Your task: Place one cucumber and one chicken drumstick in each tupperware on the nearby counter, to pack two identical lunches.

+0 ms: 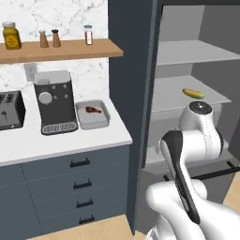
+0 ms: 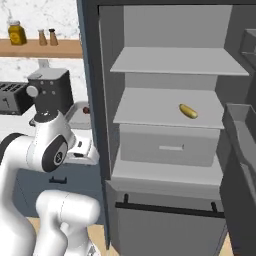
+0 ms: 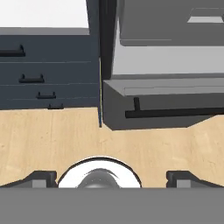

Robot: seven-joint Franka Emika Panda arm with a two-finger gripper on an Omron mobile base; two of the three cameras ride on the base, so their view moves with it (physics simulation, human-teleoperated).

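Observation:
A light-grey tupperware (image 1: 101,123) stands on the white counter just right of the coffee machine, with a red-brown chicken drumstick (image 1: 92,110) lying in it. From the right base view its corner (image 2: 77,117) and the drumstick (image 2: 86,110) peek out beside the fridge wall. A yellowish oblong item (image 1: 193,93) (image 2: 188,111) lies on the middle fridge shelf; I cannot tell whether it is a cucumber. My gripper (image 3: 112,178) is open and empty, with a dark fingertip (image 3: 41,177) at each side, looking down at the wooden floor in front of the fridge's lower drawer.
The fridge stands open, with its door (image 2: 240,165) swung to the right and a shut lower drawer (image 3: 162,109). Left of it are a coffee machine (image 1: 55,101), a toaster (image 1: 10,110), a wooden shelf (image 1: 65,49) with jars, and counter drawers (image 1: 79,183).

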